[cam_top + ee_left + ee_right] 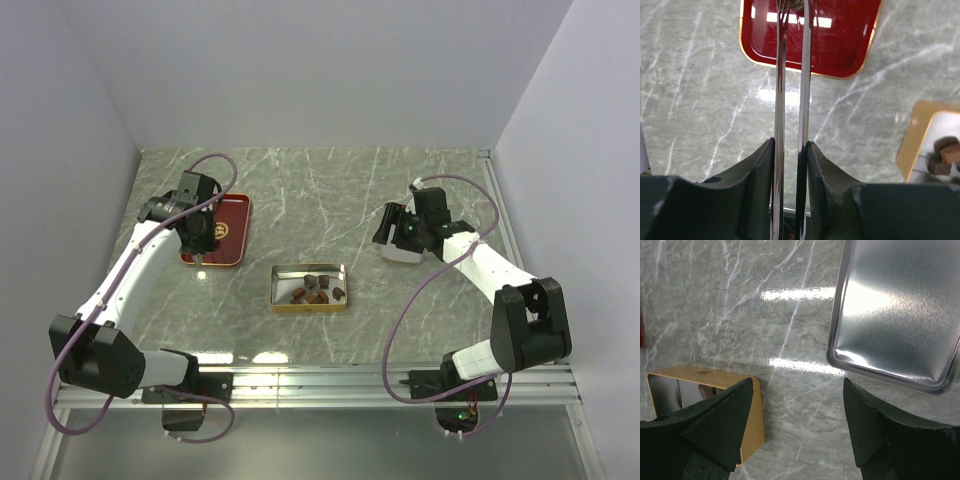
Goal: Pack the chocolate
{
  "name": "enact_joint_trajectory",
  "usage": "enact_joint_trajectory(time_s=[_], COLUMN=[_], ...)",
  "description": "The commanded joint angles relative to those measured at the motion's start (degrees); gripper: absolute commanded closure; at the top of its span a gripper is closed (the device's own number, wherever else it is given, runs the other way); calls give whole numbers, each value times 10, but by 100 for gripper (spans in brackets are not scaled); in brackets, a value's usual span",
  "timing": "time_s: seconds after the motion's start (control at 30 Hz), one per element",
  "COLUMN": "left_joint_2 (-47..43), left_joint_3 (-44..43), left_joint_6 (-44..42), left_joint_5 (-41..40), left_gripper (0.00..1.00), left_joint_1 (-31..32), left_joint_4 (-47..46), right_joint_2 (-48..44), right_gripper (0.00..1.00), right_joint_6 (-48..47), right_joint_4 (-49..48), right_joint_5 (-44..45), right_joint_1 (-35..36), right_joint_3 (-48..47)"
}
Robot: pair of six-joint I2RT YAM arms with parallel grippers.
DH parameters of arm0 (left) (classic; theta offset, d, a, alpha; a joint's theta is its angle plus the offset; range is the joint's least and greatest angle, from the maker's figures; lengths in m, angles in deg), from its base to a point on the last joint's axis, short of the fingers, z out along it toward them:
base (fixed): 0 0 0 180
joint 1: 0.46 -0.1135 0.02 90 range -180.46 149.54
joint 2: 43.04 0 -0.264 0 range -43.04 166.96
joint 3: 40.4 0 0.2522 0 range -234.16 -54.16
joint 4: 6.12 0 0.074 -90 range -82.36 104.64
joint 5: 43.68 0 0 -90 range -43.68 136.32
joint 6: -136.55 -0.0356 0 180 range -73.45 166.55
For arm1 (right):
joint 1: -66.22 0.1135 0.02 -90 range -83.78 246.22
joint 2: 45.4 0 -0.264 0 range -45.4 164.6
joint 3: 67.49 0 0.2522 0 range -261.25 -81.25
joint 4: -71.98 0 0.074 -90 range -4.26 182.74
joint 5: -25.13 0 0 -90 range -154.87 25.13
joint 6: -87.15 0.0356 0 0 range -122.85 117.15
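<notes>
Several dark brown chocolate lumps (316, 290) lie in an open gold tin (309, 268) at the table's centre. They also show at the right edge of the left wrist view (942, 155). My left gripper (200, 238) is shut on metal tongs (781, 90), left of the gold tin (912, 145). The tong arms reach over the near edge of a red tin lid (840, 45); their tips are cut off by the frame. My right gripper (400, 232) is open and empty, right of the gold tin (705, 380), beside a silver tin part (900, 310).
The red lid (228, 225) lies at the left of the marble table. The silver tin part (402, 252) lies at the right under my right wrist. White walls close in the back and both sides. A metal rail runs along the near edge.
</notes>
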Motion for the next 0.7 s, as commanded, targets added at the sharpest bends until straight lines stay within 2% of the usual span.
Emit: enact_joint_trajectory(time_s=[0.0, 0.43, 0.67], left_joint_2=[-23, -12, -13], left_joint_3=[0, -8, -7], left_joint_6=[2, 13, -15], left_joint_5=[22, 29, 75], left_gripper=[65, 65, 65], left_joint_1=[8, 41, 50], left_joint_4=[-2, 9, 2], right_joint_2=[-4, -7, 2], right_gripper=[21, 21, 21], right_joint_6=[1, 0, 1], right_joint_4=[-7, -6, -3], right_joint_5=[-9, -10, -11], right_joint_1=[4, 5, 5], right_joint_3=[-15, -11, -17])
